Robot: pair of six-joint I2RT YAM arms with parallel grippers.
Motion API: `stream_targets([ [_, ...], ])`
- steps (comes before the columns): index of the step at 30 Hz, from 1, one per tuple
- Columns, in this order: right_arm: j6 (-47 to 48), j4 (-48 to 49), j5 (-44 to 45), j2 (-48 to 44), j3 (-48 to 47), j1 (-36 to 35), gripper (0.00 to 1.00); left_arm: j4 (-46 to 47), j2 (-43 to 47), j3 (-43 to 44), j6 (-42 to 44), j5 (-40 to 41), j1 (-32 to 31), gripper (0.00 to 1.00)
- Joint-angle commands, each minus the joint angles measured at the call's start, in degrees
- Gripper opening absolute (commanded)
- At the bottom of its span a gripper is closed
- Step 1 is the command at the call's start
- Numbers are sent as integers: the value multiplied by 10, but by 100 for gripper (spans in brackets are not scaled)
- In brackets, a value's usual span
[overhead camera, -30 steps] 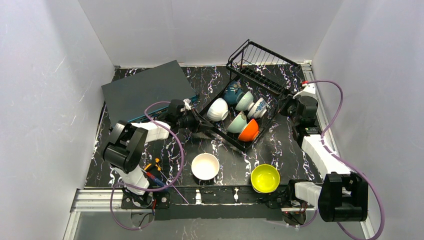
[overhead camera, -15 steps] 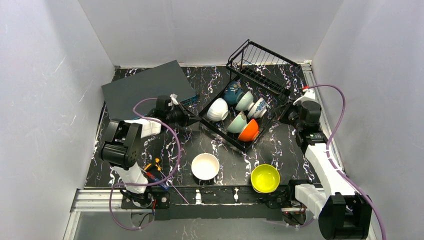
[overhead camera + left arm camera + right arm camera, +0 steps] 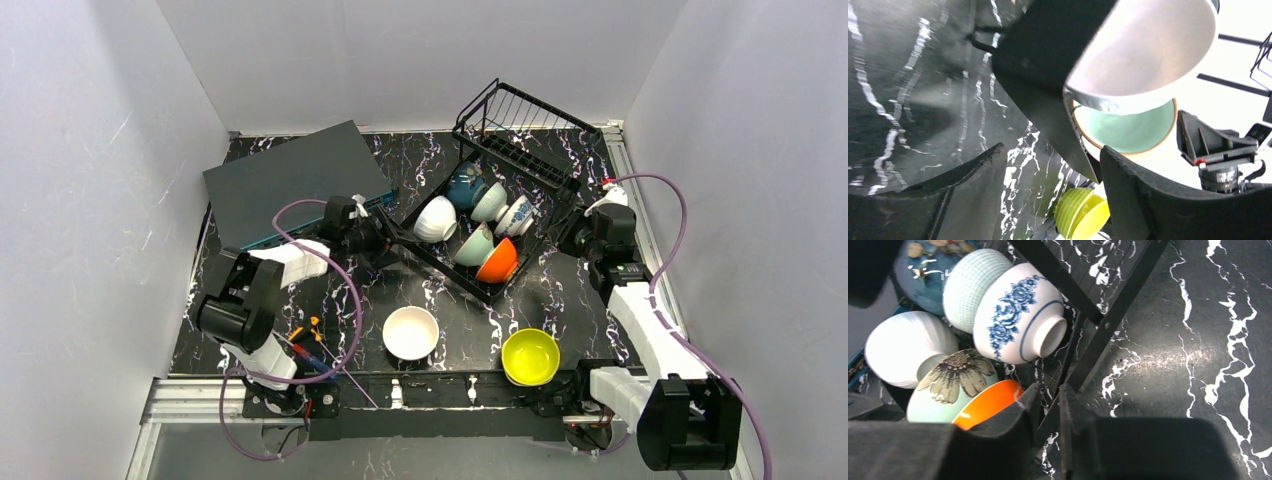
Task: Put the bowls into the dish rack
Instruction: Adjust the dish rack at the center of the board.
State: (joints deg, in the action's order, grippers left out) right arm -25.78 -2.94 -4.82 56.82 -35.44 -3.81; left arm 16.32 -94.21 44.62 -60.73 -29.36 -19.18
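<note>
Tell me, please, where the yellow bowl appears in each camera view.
Top external: yellow bowl low in the picture, right of centre.
Left wrist: yellow bowl at the bottom edge, near the middle.
Right wrist: not in it.
Shared landmark: the white bowl lying in the rack.

2 arms point(image 3: 640, 320): blk joints, white links, purple cables point(image 3: 357, 310), blk fingers point(image 3: 1148, 200).

The dish rack point(image 3: 1113, 315) is black; yellow bowl point(image 3: 530, 356), orange bowl point(image 3: 498, 264) and blue-flowered bowl point(image 3: 1013, 322) stand out.
</note>
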Motion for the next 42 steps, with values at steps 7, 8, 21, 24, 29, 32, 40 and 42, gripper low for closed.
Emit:
stream_targets([
  [7, -22, 83, 66, 67, 7, 1, 51, -9, -50, 59, -23, 27, -73, 61],
  [8, -23, 88, 67, 77, 5, 2, 53, -9, -59, 63, -25, 28, -77, 59],
  [21, -19, 77, 58, 105, -13, 2, 57, -31, -88, 60, 7, 47, -96, 0],
  [24, -13, 56, 60, 89, -17, 2, 59, -74, -72, 75, 41, 61, -93, 0],
  [29, -4, 11, 61, 59, -22, 2, 62, -198, -43, 123, 129, 87, -71, 0],
  [32, -3, -8, 58, 40, -21, 3, 63, -247, -26, 133, 174, 87, -42, 0],
  [40, 4, -42, 63, 12, -14, 3, 67, -387, -29, 184, 331, 89, 30, 0],
  [42, 4, -47, 67, 10, -9, 3, 68, -421, -28, 200, 373, 100, 43, 0],
])
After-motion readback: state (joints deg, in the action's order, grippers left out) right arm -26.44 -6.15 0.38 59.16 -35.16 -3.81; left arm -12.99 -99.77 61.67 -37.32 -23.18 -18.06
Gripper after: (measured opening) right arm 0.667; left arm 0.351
